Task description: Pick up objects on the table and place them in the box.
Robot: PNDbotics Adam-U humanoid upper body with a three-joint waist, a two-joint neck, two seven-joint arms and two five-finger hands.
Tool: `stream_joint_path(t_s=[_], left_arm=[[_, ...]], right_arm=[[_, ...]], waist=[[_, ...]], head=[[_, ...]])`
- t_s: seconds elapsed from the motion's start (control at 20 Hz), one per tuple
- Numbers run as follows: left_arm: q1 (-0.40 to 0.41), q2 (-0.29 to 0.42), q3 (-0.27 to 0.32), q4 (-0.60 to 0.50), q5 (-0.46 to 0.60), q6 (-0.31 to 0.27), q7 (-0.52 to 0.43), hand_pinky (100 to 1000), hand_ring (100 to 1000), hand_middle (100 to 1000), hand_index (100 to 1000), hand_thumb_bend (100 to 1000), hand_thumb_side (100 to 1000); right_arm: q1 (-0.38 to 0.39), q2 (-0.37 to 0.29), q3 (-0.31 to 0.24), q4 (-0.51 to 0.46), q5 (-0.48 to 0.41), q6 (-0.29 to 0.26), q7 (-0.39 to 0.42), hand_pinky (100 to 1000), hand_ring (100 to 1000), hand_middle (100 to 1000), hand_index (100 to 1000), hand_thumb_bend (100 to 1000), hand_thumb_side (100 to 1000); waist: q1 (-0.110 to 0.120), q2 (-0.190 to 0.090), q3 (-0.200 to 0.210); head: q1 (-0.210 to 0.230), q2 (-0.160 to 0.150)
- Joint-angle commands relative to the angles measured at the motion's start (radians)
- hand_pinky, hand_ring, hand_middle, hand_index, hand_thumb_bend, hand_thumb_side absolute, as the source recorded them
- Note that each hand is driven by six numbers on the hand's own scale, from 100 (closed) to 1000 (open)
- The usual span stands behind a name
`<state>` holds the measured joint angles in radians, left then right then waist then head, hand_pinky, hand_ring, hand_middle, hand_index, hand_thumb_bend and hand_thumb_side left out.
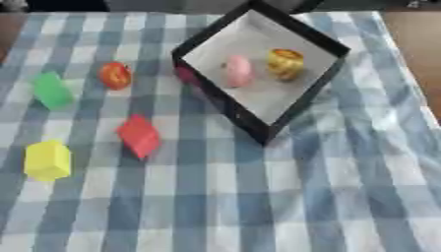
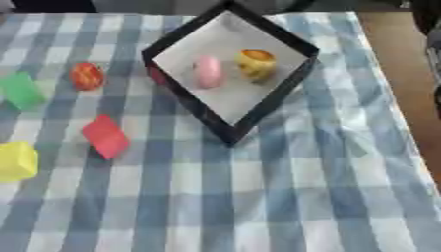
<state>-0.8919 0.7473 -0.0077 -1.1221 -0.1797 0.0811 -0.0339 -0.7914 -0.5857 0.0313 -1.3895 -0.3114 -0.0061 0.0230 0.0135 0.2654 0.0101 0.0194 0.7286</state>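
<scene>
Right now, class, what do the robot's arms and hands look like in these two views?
Neither hand shows. Only a blackish shape appears at the right eye view's right edge, possibly part of the right arm; no cables or markings can be made out.

Black box (image 1: 303, 96) holds two objects; four lie left on cloth.

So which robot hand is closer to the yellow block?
Neither can be named: no robot hand shows in either view. The yellow block lies untouched on the cloth at the left.
</scene>
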Motion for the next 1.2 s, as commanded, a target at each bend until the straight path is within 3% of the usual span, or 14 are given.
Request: stream_joint_path(t_s=[0.05, 0.2, 0.45, 0.6, 0.9, 1.2], left_arm=[[-0.019, 0.041, 0.004, -0.010, -0.013, -0.002, -0.020, 782, 836, 804, 908, 746, 643], [-0.009, 0.046, 0.001, -0.015, -0.014, -0.004, -0.031, 783, 838, 811, 913, 746, 645], [0.024, 0.082, -0.017, -0.039, -0.027, -0.010, -0.084, 790, 842, 820, 918, 745, 635], [0.034, 0.114, -0.038, -0.046, -0.056, -0.014, -0.129, 796, 842, 810, 917, 742, 624], [0.051, 0.185, -0.141, -0.063, -0.143, -0.056, -0.223, 825, 858, 839, 932, 670, 611], [0.081, 0.235, -0.248, -0.099, -0.241, -0.060, -0.324, 848, 869, 860, 936, 620, 635]], right_arm=[[-0.012, -0.023, -0.012, -0.002, 0.021, 0.026, -0.031, 918, 756, 753, 740, 100, 731], [0.008, -0.025, -0.021, -0.036, 0.023, 0.041, -0.059, 921, 768, 771, 751, 100, 732], [0.110, -0.066, -0.027, -0.154, -0.009, -0.010, -0.072, 931, 805, 824, 790, 100, 768], [0.188, -0.087, -0.031, -0.232, -0.014, -0.027, -0.073, 930, 803, 821, 791, 100, 734], [0.287, -0.107, -0.045, -0.362, -0.008, -0.004, -0.082, 925, 790, 807, 781, 100, 756], [0.316, -0.110, -0.048, -0.395, 0.008, 0.016, -0.091, 922, 781, 796, 774, 100, 763]], waist=[[0.002, -0.038, -0.001], [0.002, -0.035, -0.002], [-0.001, -0.027, -0.011], [-0.002, -0.023, -0.014], [0.001, -0.017, -0.008], [0.005, -0.013, -0.005]], head=[[0.003, 0.002], [0.007, 0.002], [0.014, -0.001], [0.018, 0.000], [0.009, -0.006], [0.009, -0.011]])
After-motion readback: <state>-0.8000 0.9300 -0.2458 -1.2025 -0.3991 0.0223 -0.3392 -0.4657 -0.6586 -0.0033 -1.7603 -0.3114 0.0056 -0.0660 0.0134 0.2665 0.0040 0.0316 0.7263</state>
